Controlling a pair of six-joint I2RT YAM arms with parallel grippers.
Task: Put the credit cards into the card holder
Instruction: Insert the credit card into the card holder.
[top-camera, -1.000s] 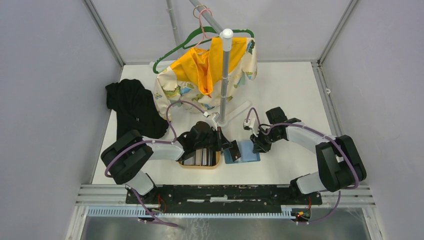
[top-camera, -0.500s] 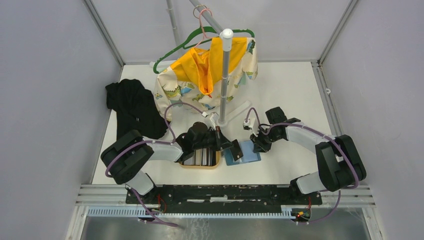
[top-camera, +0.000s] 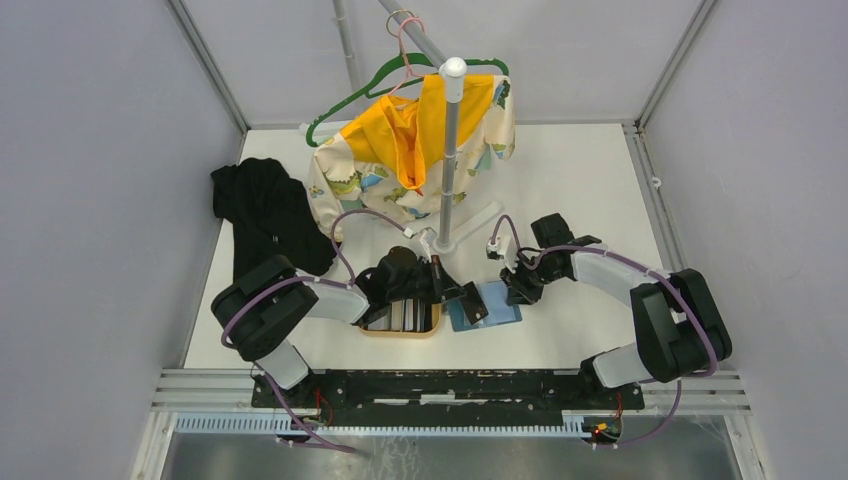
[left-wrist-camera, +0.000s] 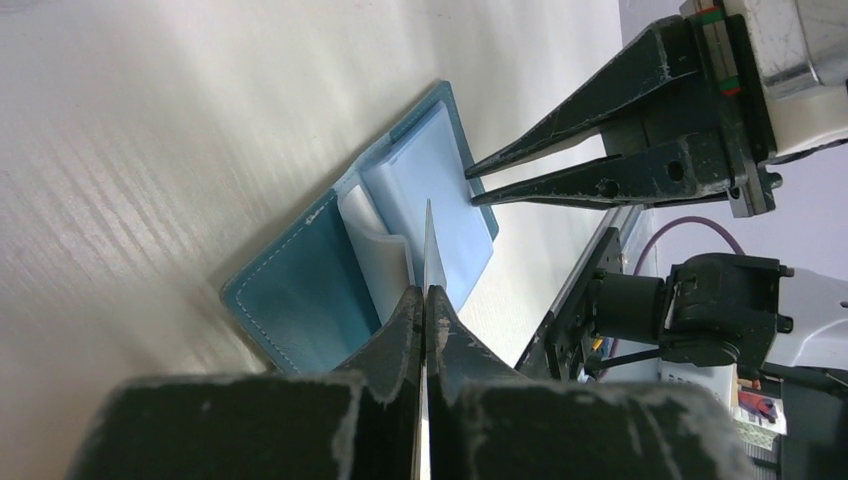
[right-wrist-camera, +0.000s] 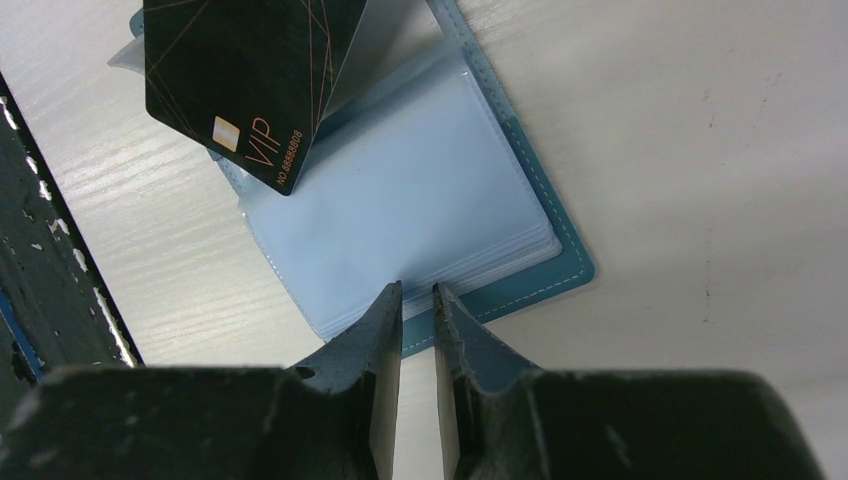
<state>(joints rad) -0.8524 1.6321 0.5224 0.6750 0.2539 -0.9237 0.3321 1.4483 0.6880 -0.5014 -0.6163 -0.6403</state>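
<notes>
The teal card holder (top-camera: 497, 302) lies open on the table, its pale blue pages (right-wrist-camera: 400, 220) facing up. My left gripper (top-camera: 462, 296) is shut on a black VIP credit card (right-wrist-camera: 250, 80) and holds it tilted over the holder's left half. That card shows edge-on in the left wrist view (left-wrist-camera: 428, 245), by a lifted clear page (left-wrist-camera: 372, 240). My right gripper (right-wrist-camera: 417, 290) is nearly shut, with a thin empty gap, its tips at the holder's right edge (right-wrist-camera: 560, 270). More credit cards (top-camera: 400, 314) lie in the wooden tray.
The tan wooden tray (top-camera: 400, 331) sits just left of the holder. A metal pole (top-camera: 447, 160) stands behind it, with a yellow patterned garment (top-camera: 410, 150) on green hangers. Black cloth (top-camera: 265, 215) lies at the far left.
My left gripper has stayed in place, holding the black card over the open holder. The right gripper has stayed in place.
</notes>
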